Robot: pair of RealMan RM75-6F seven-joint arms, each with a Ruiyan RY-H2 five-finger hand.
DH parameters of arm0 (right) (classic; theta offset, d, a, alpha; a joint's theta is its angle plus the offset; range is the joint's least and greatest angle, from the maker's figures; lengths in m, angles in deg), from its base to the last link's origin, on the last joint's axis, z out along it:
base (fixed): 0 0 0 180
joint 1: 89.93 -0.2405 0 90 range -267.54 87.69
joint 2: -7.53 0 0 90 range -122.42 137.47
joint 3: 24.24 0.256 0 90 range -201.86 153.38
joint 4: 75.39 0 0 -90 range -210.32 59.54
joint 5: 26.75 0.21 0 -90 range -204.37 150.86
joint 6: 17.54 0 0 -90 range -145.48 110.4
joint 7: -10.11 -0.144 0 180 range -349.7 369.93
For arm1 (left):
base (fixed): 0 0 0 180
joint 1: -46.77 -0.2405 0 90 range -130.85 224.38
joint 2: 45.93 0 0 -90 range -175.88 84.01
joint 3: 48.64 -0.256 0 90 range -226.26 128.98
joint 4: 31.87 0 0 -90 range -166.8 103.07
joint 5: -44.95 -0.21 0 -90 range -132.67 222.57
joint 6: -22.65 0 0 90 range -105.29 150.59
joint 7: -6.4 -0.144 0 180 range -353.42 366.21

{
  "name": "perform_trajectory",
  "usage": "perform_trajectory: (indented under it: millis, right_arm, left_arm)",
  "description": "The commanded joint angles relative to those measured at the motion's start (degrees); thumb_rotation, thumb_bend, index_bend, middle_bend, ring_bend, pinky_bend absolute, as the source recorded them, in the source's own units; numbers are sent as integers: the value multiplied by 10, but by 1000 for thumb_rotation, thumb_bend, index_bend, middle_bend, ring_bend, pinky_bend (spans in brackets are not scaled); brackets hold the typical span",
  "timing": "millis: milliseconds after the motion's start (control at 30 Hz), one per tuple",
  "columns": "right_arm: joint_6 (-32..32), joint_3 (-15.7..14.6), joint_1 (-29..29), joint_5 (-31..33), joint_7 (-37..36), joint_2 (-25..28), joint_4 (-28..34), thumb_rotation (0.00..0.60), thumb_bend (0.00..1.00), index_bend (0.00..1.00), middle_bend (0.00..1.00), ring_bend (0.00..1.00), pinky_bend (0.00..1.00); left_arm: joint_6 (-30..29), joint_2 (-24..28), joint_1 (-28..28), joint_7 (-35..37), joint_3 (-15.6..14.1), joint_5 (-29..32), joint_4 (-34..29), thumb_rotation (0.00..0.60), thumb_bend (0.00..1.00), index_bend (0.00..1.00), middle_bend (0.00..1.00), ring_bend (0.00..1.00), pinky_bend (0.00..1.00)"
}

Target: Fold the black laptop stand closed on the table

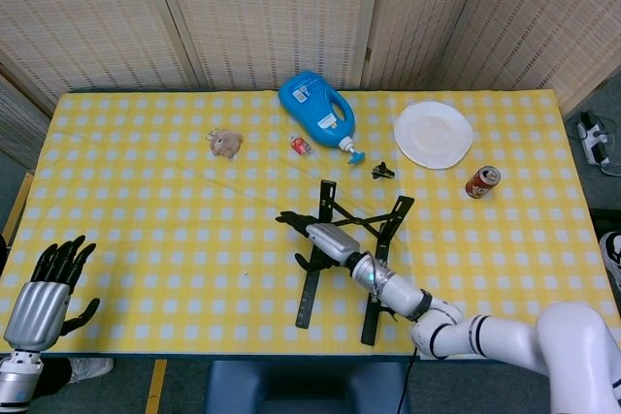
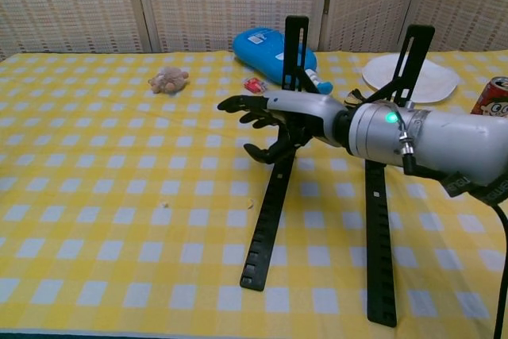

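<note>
While the right hand [image 2: 266, 121] reaches across the left rail of the black folding laptop stand [image 1: 349, 259] with fingers spread and thumb hanging below, gripping nothing, the stand sits unfolded near the middle of the counter's near edge, its crossed arms raised. Off the near left corner of the yellow checked counter [image 1: 146, 220], the left hand [image 1: 44, 293] hovers with fingers apart and empty, and a blue detergent bottle [image 1: 315, 113] lies toward the far edge.

Right hand [image 2: 274, 121] and forearm hide laptop stand [image 2: 270, 220] crossbrace, chest view; soda can [image 2: 492, 97] cut by right edge.
</note>
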Motion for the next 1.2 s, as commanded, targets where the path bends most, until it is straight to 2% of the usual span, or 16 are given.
perform_trajectory:
  millis: [33, 300, 467, 600, 733, 833, 967, 1200]
  right_arm:
    - [-11, 6, -2, 25, 8, -13, -20, 600, 599, 0, 0, 0, 0]
    - [-24, 10, -4, 49, 26, -21, -42, 600, 599, 0, 0, 0, 0]
    - [-2, -4, 9, -4, -9, 16, 22, 600, 599, 0, 0, 0, 0]
    - [70, -32, 34, -91, -33, 75, 95, 600, 599, 0, 0, 0, 0]
    - [182, -55, 75, -167, -54, 145, 170, 600, 599, 0, 0, 0, 0]
    - [254, -66, 106, -203, -48, 188, 204, 600, 600, 0, 0, 0, 0]
    - [332, -70, 152, -205, -34, 242, 231, 600, 599, 0, 0, 0, 0]
    - [384, -58, 192, -165, -51, 280, 224, 600, 599, 0, 0, 0, 0]
  left_arm:
    - [1, 0, 0, 2, 0, 1, 2, 600, 341, 0, 27, 37, 0]
    - [3, -2, -1, 7, 1, 3, 7, 600, 341, 0, 26, 37, 0]
    - [1, -2, -3, 10, 1, 5, 10, 600, 341, 0, 25, 37, 0]
    - [1, -2, -3, 13, 1, 4, 11, 600, 341, 0, 25, 37, 0]
    - [3, -2, -2, 15, 1, 3, 12, 600, 341, 0, 25, 37, 0]
    - [4, -4, 0, 14, 1, 2, 11, 600, 341, 0, 25, 37, 0]
    - [7, -5, 4, 11, 1, -3, 9, 600, 341, 0, 25, 37, 0]
    - [9, -6, 8, 6, 1, -7, 5, 600, 341, 0, 25, 37, 0]
